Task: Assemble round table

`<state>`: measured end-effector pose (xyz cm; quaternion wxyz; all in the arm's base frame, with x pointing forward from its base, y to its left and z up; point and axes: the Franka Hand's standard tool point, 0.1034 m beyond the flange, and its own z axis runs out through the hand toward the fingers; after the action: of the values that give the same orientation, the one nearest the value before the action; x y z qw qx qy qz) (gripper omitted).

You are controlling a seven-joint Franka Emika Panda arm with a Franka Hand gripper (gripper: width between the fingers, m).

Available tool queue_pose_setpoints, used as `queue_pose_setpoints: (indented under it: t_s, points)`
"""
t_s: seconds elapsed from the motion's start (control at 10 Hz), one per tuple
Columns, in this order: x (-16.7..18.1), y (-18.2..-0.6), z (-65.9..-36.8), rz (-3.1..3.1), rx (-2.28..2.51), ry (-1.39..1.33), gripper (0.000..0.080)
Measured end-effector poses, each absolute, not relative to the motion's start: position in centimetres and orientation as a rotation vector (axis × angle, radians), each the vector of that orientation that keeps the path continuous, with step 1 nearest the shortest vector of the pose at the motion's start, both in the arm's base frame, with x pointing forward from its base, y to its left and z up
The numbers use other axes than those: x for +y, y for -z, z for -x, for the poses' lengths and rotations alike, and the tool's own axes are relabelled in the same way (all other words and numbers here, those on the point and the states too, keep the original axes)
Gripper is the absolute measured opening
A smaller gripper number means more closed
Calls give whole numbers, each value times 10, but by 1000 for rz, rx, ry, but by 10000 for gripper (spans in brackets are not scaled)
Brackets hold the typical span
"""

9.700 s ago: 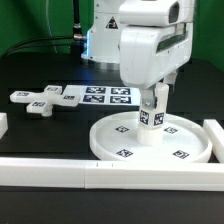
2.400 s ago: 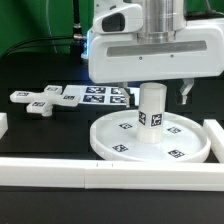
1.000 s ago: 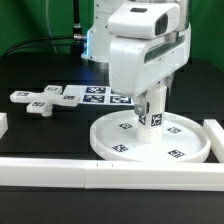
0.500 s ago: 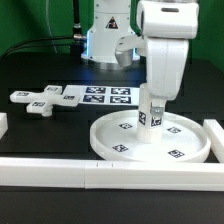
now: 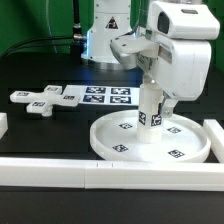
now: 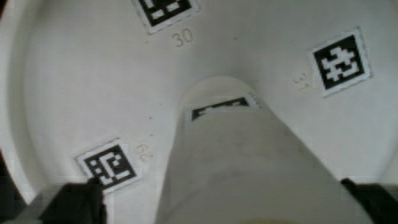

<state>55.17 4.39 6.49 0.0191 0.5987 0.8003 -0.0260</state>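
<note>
Upright in the disc (image 5: 108, 142) hub, the post (image 5: 150, 128) runs straight up between the released gripper (image 5: 153, 100) jaws; the foot (image 5: 42, 98) lies at ten o'clock.

The only legible characters are faint numbers such as "30" (image 6: 183, 37), seen in the wrist view on the floor of the large rimmed disc (image 6: 71, 100), each just beside one of its square markers (image 6: 166, 8). Apart from a triangular warning sign on the robot's base, all other print consists of black-and-white square patterns that carry no letters or digits. There are several on the disc, some on the sides of the short post (image 5: 150, 117), small ones on the cross-shaped foot (image 5: 40, 98), and a two-by-two block on the marker board (image 5: 103, 96) lying on the worktop.
</note>
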Motion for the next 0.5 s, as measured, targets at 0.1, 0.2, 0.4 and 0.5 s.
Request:
queue_pose_setpoints:
  t_s: [0.1, 0.2, 0.4, 0.5]
  points:
    - [43, -64, -551, -1789, 2530, 89, 649]
    - [42, -64, -551, -1731, 2567, 97, 649]
    - [35, -63, -550, -1745, 2560, 102, 630]
    - [35, -63, -550, -1749, 2556, 103, 456]
